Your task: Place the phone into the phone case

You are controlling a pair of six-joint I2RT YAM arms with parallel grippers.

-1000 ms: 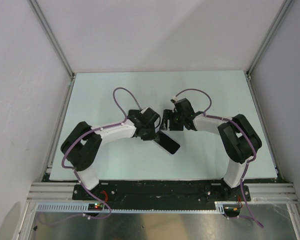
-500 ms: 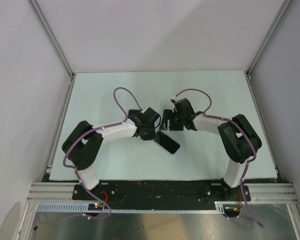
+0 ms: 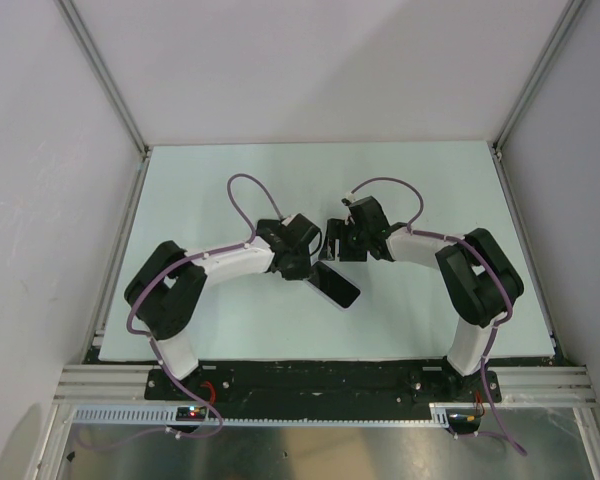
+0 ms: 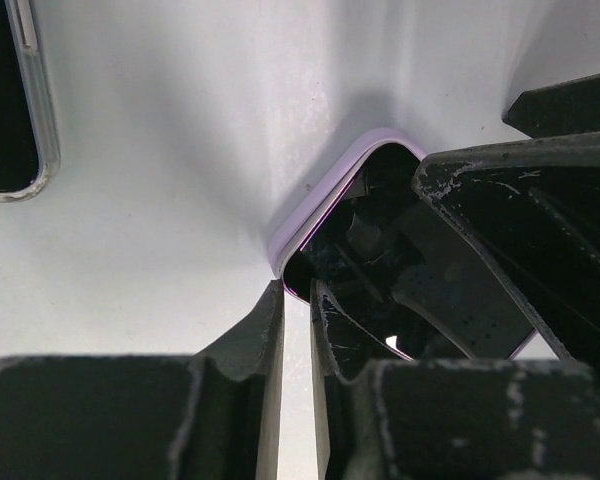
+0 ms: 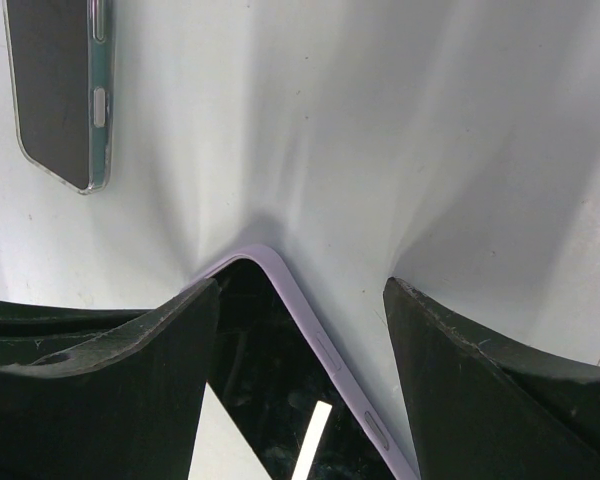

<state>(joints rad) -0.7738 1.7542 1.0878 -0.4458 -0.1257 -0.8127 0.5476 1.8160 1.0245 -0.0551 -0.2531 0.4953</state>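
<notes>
A phone with a glossy black screen (image 4: pixel 380 245) sits inside a lilac case (image 4: pixel 325 200) flat on the table. My left gripper (image 4: pixel 296 290) is shut to a thin empty gap at that phone's corner, its right finger over the screen. My right gripper (image 5: pixel 300 285) is open and straddles the lilac case's edge (image 5: pixel 315 330), with one finger over the screen (image 5: pixel 260 390). A second dark phone in a clear case (image 5: pixel 55 90) lies apart; it also shows in the left wrist view (image 4: pixel 5 100). In the top view both grippers, left (image 3: pixel 310 265) and right (image 3: pixel 332 240), meet at the table's centre beside a dark phone (image 3: pixel 337 286).
The pale table (image 3: pixel 430 190) is bounded by grey walls and aluminium rails (image 3: pixel 105 75) at the back corners. The arm bases stand on the black bar (image 3: pixel 320 382) at the near edge. The two grippers are very close to each other.
</notes>
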